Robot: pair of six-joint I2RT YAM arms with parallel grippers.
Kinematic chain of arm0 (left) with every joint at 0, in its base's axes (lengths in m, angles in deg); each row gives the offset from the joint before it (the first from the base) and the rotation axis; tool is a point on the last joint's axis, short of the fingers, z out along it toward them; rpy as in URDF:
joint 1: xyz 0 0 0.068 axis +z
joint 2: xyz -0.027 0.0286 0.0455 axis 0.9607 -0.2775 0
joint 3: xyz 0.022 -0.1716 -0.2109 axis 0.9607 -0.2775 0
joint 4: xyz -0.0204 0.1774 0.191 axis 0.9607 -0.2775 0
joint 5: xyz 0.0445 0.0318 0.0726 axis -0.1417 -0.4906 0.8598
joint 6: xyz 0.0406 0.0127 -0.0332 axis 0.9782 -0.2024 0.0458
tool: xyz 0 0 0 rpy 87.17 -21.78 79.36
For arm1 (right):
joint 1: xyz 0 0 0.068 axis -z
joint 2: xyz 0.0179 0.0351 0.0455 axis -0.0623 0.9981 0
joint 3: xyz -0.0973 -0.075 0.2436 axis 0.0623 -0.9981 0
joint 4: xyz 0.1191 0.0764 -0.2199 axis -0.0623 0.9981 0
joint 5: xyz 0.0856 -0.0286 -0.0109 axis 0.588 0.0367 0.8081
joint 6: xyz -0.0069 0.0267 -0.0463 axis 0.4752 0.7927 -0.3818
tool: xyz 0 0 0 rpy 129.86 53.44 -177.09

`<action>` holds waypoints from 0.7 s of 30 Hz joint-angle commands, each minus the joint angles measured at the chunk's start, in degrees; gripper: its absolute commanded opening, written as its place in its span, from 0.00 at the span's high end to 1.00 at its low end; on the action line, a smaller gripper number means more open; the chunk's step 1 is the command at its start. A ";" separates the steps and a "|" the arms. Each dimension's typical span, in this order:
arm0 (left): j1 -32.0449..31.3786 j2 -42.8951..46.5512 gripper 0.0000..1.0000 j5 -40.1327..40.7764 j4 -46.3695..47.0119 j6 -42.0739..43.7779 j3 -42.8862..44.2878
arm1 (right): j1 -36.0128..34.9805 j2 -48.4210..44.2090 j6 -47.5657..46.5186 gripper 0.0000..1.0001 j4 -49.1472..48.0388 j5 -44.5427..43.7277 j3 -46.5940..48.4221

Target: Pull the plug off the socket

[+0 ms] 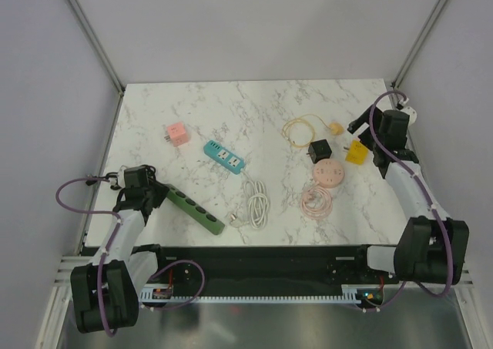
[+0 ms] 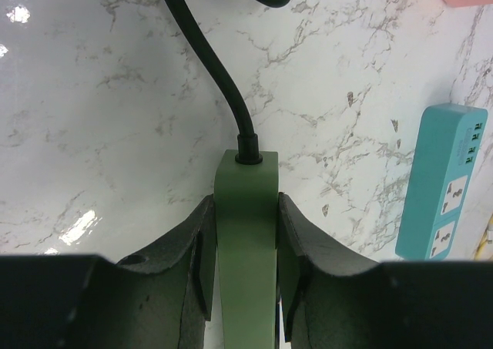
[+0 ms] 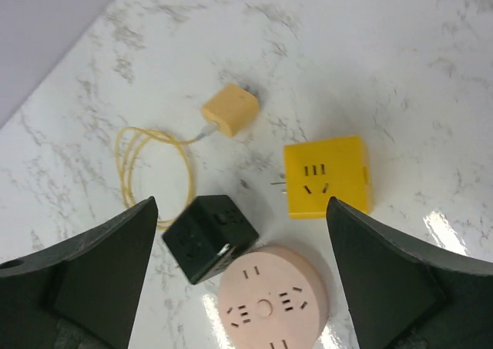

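Observation:
A black cube plug [image 3: 212, 237] lies tilted on the marble, touching the rim of the round pink socket [image 3: 269, 303]; a metal glint shows where the two meet. The slots on the socket's top face are bare. My right gripper [image 3: 240, 203] hangs wide open above them and holds nothing. From above, the black cube [image 1: 320, 149] sits just behind the pink socket [image 1: 327, 173], with the right gripper [image 1: 358, 123] further back. My left gripper [image 2: 245, 203] is shut on the end of a green power strip [image 2: 246, 233], whose black cord [image 2: 216, 72] runs away from it.
A yellow cube adapter [image 3: 325, 178] lies right of the black cube, and a yellow charger [image 3: 229, 109] with its looped cable [image 3: 154, 164] lies behind. A teal power strip [image 1: 224, 157], a pink cube [image 1: 177, 134], a white cable [image 1: 256, 203] and a coiled pink cable [image 1: 316, 203] are spread over the table.

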 commanded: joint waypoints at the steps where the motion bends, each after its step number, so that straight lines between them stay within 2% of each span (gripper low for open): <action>1: -0.34 0.78 0.98 1.20 -0.15 2.82 1.51 | -3.30 -5.03 -3.42 0.02 2.77 -5.23 6.50; 7: -0.34 0.95 0.98 0.41 -0.15 3.08 3.53 | -15.95 -3.63 -4.75 0.02 4.02 2.32 9.76; 8: -0.34 1.21 0.98 0.41 -0.06 3.25 3.88 | -20.49 -2.58 -4.66 0.02 3.84 5.20 9.76; 10: -0.34 2.09 0.98 0.50 0.55 3.43 4.14 | -25.96 -1.61 -5.36 0.02 3.93 5.23 9.24; 11: -0.26 2.53 0.98 0.50 0.90 3.43 4.23 | -31.47 -1.26 -5.54 0.02 4.01 4.71 8.71; 14: -0.26 4.46 0.98 -0.02 4.58 4.13 3.36 | -40.45 -2.13 -5.01 0.02 2.44 2.59 5.03; 21: 2.10 7.55 0.98 -0.37 22.50 6.24 -2.27 | -49.10 -2.92 -3.87 0.02 -1.26 8.56 -1.22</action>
